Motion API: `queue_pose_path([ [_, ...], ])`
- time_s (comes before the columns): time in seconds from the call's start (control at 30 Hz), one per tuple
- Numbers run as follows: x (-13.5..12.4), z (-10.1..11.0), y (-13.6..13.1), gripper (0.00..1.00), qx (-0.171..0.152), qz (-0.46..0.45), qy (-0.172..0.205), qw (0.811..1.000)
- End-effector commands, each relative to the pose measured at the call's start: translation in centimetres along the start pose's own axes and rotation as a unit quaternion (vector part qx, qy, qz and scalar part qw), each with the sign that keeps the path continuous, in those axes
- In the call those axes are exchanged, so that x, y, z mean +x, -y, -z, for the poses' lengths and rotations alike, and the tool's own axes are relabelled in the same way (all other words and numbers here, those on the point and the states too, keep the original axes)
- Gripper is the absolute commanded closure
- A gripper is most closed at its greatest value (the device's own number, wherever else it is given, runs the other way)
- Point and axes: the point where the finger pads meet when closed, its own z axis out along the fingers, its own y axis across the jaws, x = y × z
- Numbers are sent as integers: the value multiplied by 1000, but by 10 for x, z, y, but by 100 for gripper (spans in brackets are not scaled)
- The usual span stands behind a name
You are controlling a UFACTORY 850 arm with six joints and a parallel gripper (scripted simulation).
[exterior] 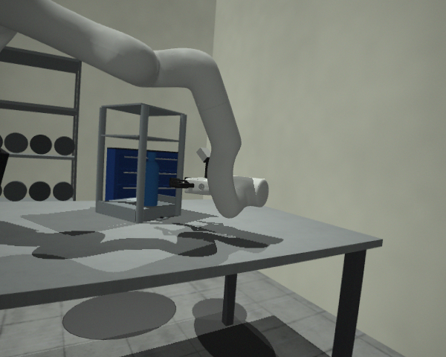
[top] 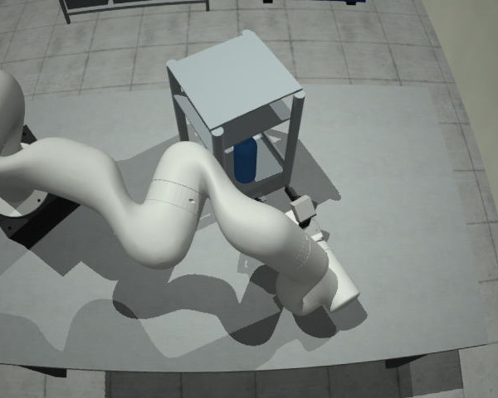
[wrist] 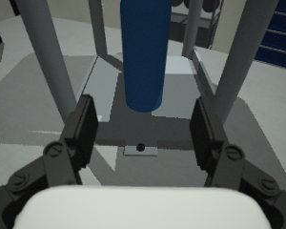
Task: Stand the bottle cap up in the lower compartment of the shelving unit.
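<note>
Wrist view, gripper: we see the gripper (top: 273, 192) (exterior: 173, 182) (wrist: 144, 110) with its fingers well apart and nothing between them.
Bottle: we find the blue bottle (top: 245, 160) (exterior: 151, 182) (wrist: 145, 57) ahead of the gripper, beyond its fingertips and apart from them. It looks upright, cap end up in the exterior view; we cannot tell a very slight tilt.
Lower compartment: the bottle stands on the compartment's floor (top: 268, 164) (wrist: 176, 100), inside the shelving unit (top: 297, 133) (exterior: 143, 161) (wrist: 52, 62), which is in front of the gripper.
Front posts: we see one on either side of the bottle, ahead of the gripper; the fingers are outside the unit's front.
Upper shelves: the top shelf (top: 238, 81) (exterior: 142, 108) and the middle shelf (exterior: 138, 137) are both higher than the gripper.
Arm: we have the white arm (top: 257, 226) (exterior: 221, 126) reaching round to the front of the unit, behind the gripper, which points level into the opening.
Surface: the grey surface (top: 391, 214) (exterior: 292, 230) (wrist: 19, 129) lies below the gripper and carries the unit.
Blue cabinet: a blue drawer cabinet (exterior: 117, 172) (wrist: 281, 48) is in the background, farther off than the unit from the gripper.
</note>
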Motion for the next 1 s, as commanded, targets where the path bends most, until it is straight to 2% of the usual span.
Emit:
queue_pose_path([
  [0.0,1,3,-1,16,0,1,0,1000],
  [0.97,5,5,-1,16,0,1,0,1000],
])
